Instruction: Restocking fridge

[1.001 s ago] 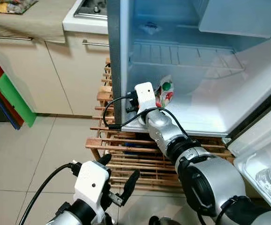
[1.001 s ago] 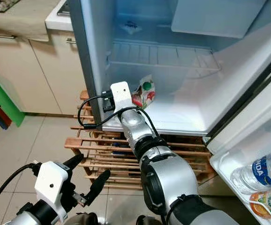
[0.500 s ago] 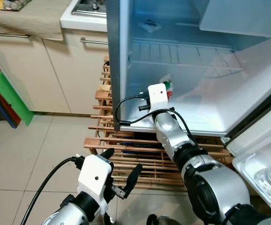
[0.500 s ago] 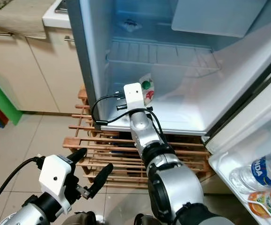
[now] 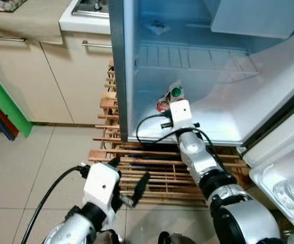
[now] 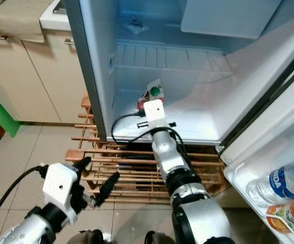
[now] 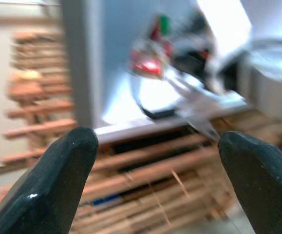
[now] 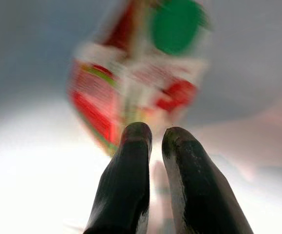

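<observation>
A red-and-white carton (image 5: 173,95) with a green cap stands upright on the fridge's bottom floor (image 5: 223,127), near the left inner wall. My right gripper (image 8: 150,134) reaches into the fridge just in front of the carton. Its two black fingers are shut together with nothing between them, and the carton (image 8: 136,83) stands free beyond the tips. My left gripper (image 5: 129,173) hangs low over the tiled floor in front of the wooden pallet (image 5: 152,168), fingers (image 7: 58,180) spread wide open and empty.
A wire shelf (image 5: 187,58) spans the fridge above the carton. The open door on the right holds a water bottle (image 6: 279,180) and an orange bottle (image 6: 289,213). Beige cabinets (image 5: 50,76) stand to the left of the fridge.
My right wrist has swung right, from the fridge's left edge to directly in front of the carton. The carton stays standing in place. The left gripper has barely moved.
</observation>
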Robot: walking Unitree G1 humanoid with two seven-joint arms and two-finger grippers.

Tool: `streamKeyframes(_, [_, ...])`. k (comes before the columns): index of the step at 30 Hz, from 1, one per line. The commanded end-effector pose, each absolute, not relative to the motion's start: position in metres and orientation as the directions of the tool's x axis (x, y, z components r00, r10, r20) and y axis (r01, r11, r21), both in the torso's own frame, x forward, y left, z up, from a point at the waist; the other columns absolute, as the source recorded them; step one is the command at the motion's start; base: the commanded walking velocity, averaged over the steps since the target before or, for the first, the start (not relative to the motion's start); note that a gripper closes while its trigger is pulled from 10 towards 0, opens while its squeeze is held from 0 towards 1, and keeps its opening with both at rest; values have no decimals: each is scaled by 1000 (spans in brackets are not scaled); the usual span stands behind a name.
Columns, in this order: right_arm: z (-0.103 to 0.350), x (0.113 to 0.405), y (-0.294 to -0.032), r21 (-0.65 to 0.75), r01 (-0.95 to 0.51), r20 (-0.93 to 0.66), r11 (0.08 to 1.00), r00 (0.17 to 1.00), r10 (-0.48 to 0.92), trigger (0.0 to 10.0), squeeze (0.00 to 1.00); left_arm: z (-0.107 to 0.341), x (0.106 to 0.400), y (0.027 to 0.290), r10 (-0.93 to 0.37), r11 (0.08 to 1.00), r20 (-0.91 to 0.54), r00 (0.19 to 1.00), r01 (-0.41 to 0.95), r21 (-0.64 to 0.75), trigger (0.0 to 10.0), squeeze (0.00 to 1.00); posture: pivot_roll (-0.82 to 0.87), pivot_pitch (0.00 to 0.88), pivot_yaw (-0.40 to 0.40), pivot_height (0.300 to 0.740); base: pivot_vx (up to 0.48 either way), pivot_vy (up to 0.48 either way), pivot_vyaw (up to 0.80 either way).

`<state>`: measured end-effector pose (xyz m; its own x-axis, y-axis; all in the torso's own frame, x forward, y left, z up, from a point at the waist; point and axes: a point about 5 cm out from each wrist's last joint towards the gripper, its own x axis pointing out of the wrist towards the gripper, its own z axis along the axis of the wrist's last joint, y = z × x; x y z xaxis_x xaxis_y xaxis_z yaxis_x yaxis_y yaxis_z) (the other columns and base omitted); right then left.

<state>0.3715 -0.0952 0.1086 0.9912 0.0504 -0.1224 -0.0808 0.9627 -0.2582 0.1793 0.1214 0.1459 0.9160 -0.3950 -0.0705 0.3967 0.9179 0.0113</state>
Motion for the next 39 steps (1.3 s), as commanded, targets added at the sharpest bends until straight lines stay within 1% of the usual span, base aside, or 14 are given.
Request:
streamKeyframes(1, [103,370,-98,-288,-70,-149,955,988,28,10000,0,146,179,123,-378,925,-68,923,379,6,10000,0,120,197,-61,740,390,0,0])
streamKeyframes(8, [88,365,-92,-310,-109,-222,945,974,39,10000,0,154,174,118,-416,909,-39,909,417,11,10000,0,131,202,-56,740,468,0,0])
streamKeyframes(13, [88,364,-82,-306,-136,-232,942,970,65,10000,0,157,172,116,-426,904,-25,904,427,19,10000,0,134,205,-56,740,461,0,0])
streamKeyframes(17, [87,363,-80,-305,-144,-236,942,969,72,10000,0,160,171,113,-444,895,-18,896,444,33,10000,0,134,205,-57,740,413,0,0])
streamKeyframes(21, [81,360,-80,-311,-153,-258,938,964,72,10000,0,170,169,105,-476,879,22,879,475,32,10000,0,133,209,-59,740,0,0,0])
streamKeyframes(28, [78,359,-81,-323,-149,-272,935,961,60,10000,0,172,168,103,-486,874,30,873,486,21,10000,0,130,211,-57,740,0,0,0])
streamKeyframes(34, [88,361,-62,-268,-204,-240,942,961,140,10000,0,172,168,102,-492,871,27,870,491,15,10000,0,131,208,-58,740,0,0,0])
streamKeyframes(39, [89,360,-54,-274,-226,-238,935,958,162,10000,0,172,168,102,-493,870,25,870,492,11,10000,0,133,201,-61,740,0,0,0])
